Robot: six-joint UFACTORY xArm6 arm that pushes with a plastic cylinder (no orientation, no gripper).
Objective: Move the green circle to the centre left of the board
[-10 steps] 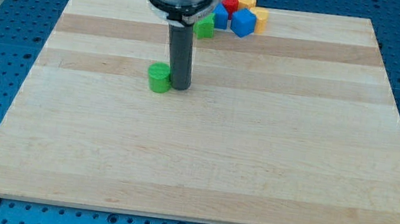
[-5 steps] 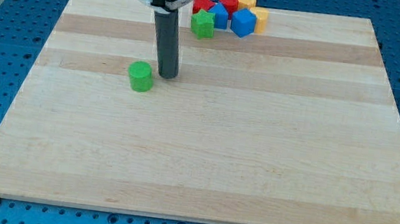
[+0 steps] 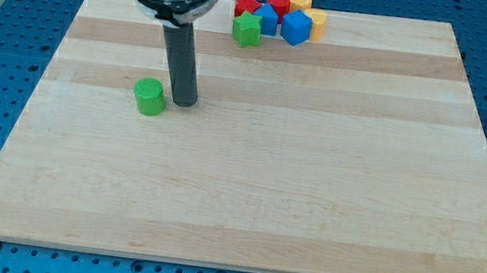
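Observation:
The green circle (image 3: 149, 97) is a short green cylinder lying on the wooden board (image 3: 245, 193), in its upper left part. My tip (image 3: 184, 102) is just to the right of the green circle, about level with it; whether it touches the block I cannot tell. The rod rises straight up from the tip to the arm's round grey end at the view's top.
A cluster of blocks sits at the board's top edge, right of the rod: a green block (image 3: 247, 30), a red one (image 3: 246, 8), another red one (image 3: 279, 2), blue blocks (image 3: 295, 27) and yellow blocks (image 3: 300, 0). A blue perforated table surrounds the board.
The green circle has slid left and slightly down the board. My tip has followed it leftward, staying on its right side. The cluster at the top has not moved.

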